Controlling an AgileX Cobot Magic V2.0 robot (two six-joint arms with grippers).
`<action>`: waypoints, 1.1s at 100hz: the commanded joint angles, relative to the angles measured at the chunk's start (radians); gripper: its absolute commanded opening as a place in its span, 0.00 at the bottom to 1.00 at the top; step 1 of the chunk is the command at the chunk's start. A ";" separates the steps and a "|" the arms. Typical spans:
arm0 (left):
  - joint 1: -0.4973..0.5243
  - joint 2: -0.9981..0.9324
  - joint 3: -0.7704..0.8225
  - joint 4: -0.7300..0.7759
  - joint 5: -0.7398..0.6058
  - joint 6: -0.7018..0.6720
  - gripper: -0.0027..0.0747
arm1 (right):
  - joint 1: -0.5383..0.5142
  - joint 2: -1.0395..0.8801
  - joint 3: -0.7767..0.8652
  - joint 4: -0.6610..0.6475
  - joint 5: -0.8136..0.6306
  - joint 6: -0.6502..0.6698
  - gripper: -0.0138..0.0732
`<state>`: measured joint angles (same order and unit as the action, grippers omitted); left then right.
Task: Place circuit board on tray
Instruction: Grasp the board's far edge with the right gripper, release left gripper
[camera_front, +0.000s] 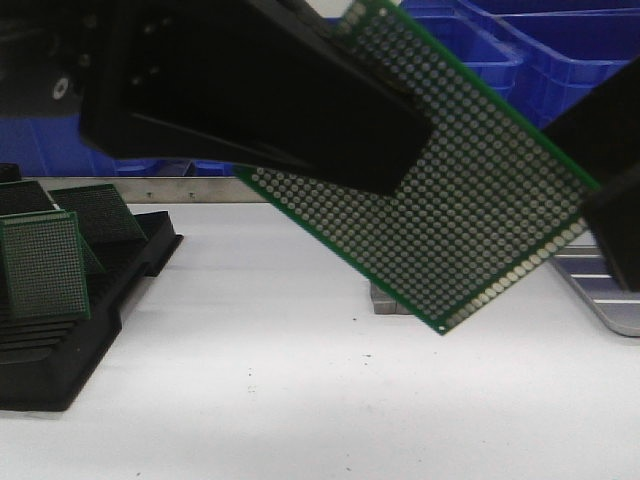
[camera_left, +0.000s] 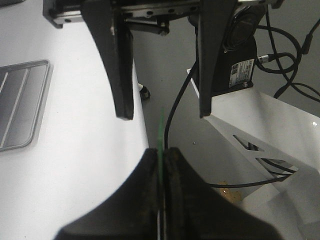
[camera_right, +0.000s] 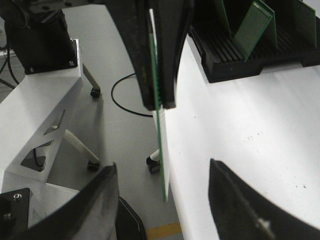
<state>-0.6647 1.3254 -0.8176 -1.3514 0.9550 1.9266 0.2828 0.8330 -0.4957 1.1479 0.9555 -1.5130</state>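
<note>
Circuit board (camera_front: 470, 210): thin, stiff, light, edge-gripped. Left fingers (camera_left: 162, 165) pinch it aloft; right fingers (camera_right: 112, 200) spread around it. Tray (camera_front: 610, 300) beyond.

White desk (camera_front: 300, 400) fills the foreground, lightly speckled with dark flecks. Behind its far edge sit blue plastic crates (camera_front: 560, 50). Off the desk's side, a grey floor (camera_right: 120, 140) shows, with a black cable (camera_right: 122, 102) looping across it and a white caster-footed frame (camera_right: 45, 125).
</note>
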 joint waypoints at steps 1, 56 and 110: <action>-0.009 -0.028 -0.024 -0.074 0.027 -0.008 0.01 | 0.003 0.040 -0.034 0.120 0.008 -0.055 0.65; -0.009 -0.028 -0.024 -0.078 0.027 -0.008 0.01 | 0.040 0.120 -0.034 0.146 0.011 -0.119 0.19; -0.009 -0.028 -0.024 -0.082 0.000 -0.008 0.54 | 0.040 0.120 -0.034 0.146 0.034 -0.119 0.08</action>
<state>-0.6647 1.3254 -0.8176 -1.3610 0.9445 1.9177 0.3211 0.9555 -0.4995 1.2294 0.9600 -1.6340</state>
